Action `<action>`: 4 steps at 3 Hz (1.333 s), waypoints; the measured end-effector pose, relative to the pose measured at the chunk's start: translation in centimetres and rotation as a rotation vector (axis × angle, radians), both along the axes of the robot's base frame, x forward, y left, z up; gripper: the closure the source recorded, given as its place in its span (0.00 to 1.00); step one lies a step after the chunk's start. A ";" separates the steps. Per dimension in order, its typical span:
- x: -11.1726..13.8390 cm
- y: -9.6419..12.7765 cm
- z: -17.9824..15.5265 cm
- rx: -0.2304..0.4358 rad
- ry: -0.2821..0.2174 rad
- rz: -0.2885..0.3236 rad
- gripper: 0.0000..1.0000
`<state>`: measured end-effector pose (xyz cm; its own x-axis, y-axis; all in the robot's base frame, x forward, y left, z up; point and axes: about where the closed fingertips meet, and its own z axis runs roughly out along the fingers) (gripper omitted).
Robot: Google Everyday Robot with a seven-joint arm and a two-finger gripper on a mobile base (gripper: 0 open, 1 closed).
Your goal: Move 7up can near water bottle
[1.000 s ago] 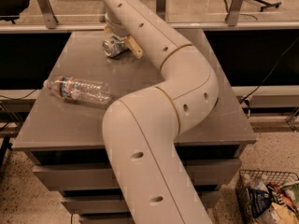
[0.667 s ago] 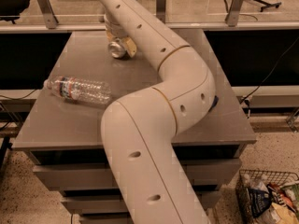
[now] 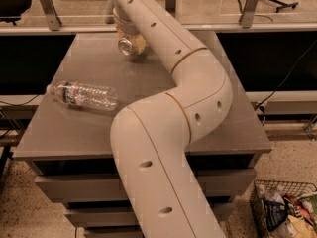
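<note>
Our gripper point(image 3: 130, 37), upper centre, clasps the tilted 7up can point(image 3: 126, 46); we fear that skewed hold lets it slip short of the water bottle point(image 3: 84, 95), centre left.

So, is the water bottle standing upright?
No, the water bottle lies on its side near the left edge of the table; the gripper holds the 7up can at the far end.

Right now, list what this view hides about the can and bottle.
Camera view:
7up can: label turned away, only one end shows, held by the gripper far across the table.
Arm: covers much of the tabletop.
Water bottle: label print too small to read.
Basket: cut off by the lower right edge.
</note>
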<state>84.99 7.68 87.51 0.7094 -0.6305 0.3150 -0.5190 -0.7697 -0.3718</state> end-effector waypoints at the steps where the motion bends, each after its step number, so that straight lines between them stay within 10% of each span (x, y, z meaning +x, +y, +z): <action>1: -1.2 -2.5 3.2 0.083 -0.002 -0.066 1.00; 2: -4.1 -4.7 5.3 0.175 0.053 -0.164 1.00; 4: -4.0 -3.2 4.3 0.130 0.041 -0.111 1.00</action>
<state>81.02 4.50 91.77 0.6435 -0.7396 0.1975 -0.6153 -0.6532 -0.4414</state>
